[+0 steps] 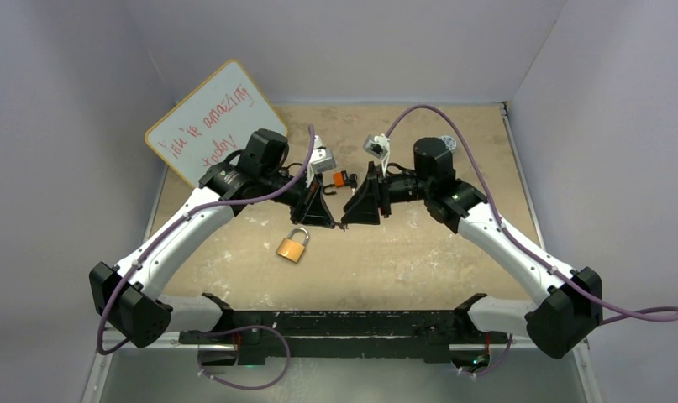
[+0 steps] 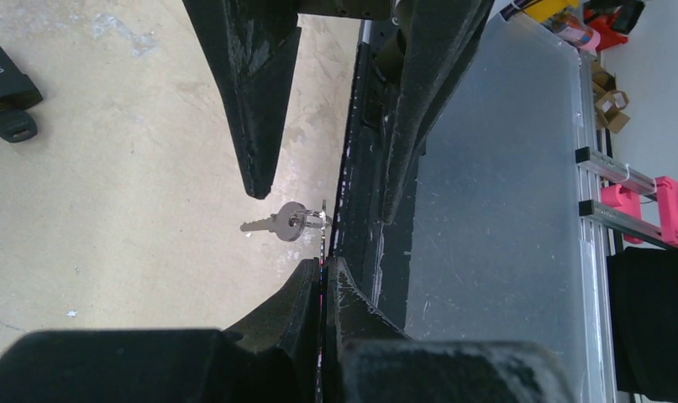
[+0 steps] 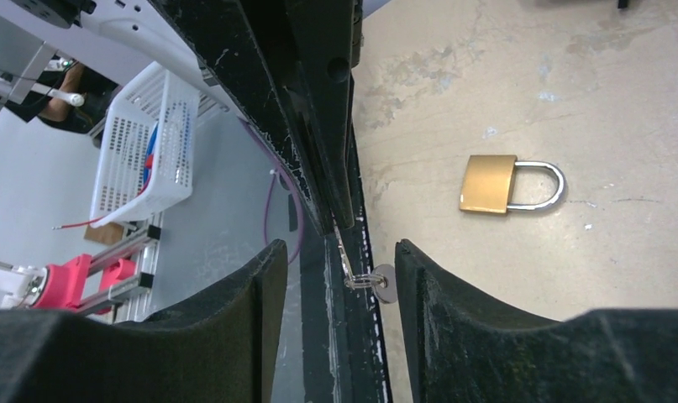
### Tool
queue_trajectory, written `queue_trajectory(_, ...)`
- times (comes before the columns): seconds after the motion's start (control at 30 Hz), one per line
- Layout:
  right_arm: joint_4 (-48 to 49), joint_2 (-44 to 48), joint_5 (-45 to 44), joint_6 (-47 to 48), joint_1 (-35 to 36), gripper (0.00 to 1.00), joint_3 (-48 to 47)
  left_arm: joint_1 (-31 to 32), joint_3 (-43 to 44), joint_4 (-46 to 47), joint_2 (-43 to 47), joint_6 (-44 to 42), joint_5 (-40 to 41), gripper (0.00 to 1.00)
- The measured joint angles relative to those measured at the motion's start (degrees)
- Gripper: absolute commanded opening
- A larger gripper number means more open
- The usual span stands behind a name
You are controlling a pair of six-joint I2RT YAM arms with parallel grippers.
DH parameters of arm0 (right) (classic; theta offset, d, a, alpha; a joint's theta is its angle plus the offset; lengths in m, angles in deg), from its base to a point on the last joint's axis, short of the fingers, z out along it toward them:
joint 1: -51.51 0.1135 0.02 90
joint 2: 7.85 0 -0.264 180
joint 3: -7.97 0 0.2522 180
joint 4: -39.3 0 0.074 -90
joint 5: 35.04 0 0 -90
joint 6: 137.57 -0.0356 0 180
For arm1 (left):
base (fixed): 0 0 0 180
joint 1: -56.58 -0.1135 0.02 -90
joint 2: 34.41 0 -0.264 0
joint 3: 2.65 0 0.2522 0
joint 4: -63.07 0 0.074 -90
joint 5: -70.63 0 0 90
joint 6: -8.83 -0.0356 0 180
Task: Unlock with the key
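Note:
A brass padlock with a silver shackle lies flat on the tan table, just in front of both grippers. My left gripper is shut on a thin flat metal piece seen edge-on. A small ring on that piece carries a dangling silver key, held above the table. My right gripper faces the left one tip to tip. Its jaws stand apart on either side of the ring and key, touching neither.
A whiteboard with red writing leans at the back left. A small orange and black object lies behind the grippers, and a black object rests on the table. The table's near edge runs well in front of the grippers.

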Motion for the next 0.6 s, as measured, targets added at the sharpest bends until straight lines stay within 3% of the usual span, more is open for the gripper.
queue_trajectory(0.1, -0.13, -0.26, 0.74, 0.50, 0.46, 0.37, 0.00, 0.00, 0.00, -0.02, 0.00, -0.02, -0.90, 0.00)
queue_trajectory(0.43, -2.16, -0.87, 1.07, 2.40, 1.68, 0.29, 0.55, 0.00, 0.07, 0.00, 0.00, 0.00, -1.42, 0.00)
queue_trajectory(0.6, -2.93, -0.90, 1.29, 3.02, 1.92, 0.14, 0.55, 0.00, 0.44, -0.02, 0.00, 0.00, -1.42, 0.00)
